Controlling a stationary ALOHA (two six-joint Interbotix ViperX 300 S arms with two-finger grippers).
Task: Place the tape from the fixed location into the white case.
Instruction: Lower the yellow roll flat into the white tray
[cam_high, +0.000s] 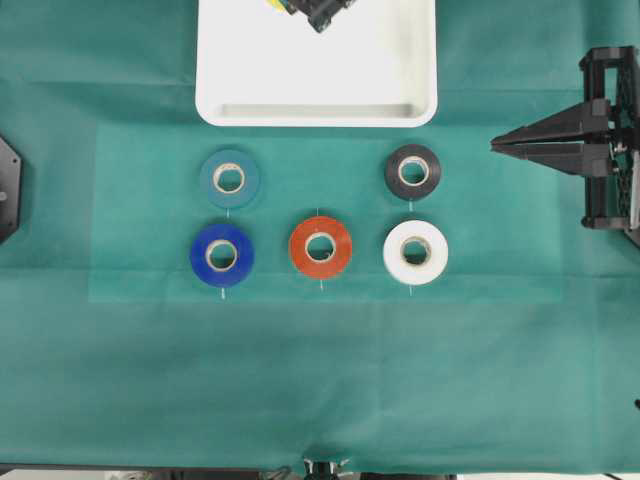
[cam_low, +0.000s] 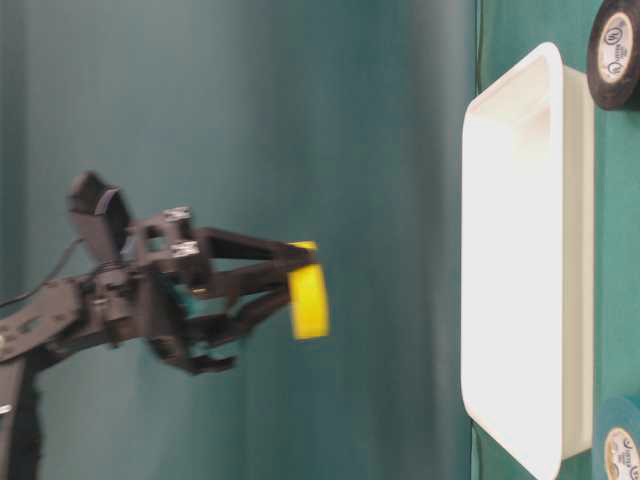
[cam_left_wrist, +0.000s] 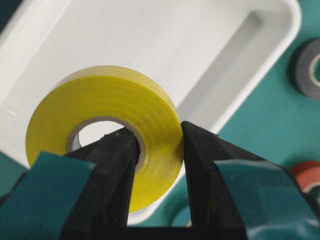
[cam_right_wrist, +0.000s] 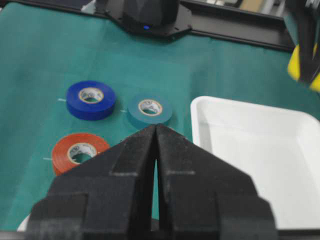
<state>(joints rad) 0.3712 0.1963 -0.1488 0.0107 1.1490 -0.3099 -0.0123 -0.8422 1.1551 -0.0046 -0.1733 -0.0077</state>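
The yellow tape (cam_left_wrist: 125, 95) hangs in the air, with my left gripper (cam_left_wrist: 157, 132) shut on it. One finger goes through the pale core and the other presses on the outer rim. In the table-level view the tape (cam_low: 309, 300) sits well above the white case (cam_low: 520, 260), held edge-on. The white case (cam_high: 316, 112) lies at the far middle of the cloth, and the left gripper (cam_high: 318, 15) hovers over its far part. My right gripper (cam_high: 497, 146) rests at the right side, shut on nothing.
Several other rolls lie in two rows in front of the case: teal (cam_high: 229, 178), black (cam_high: 412, 171), blue (cam_high: 222, 254), orange-red (cam_high: 320, 247) and white (cam_high: 415, 252). Green cloth covers the table.
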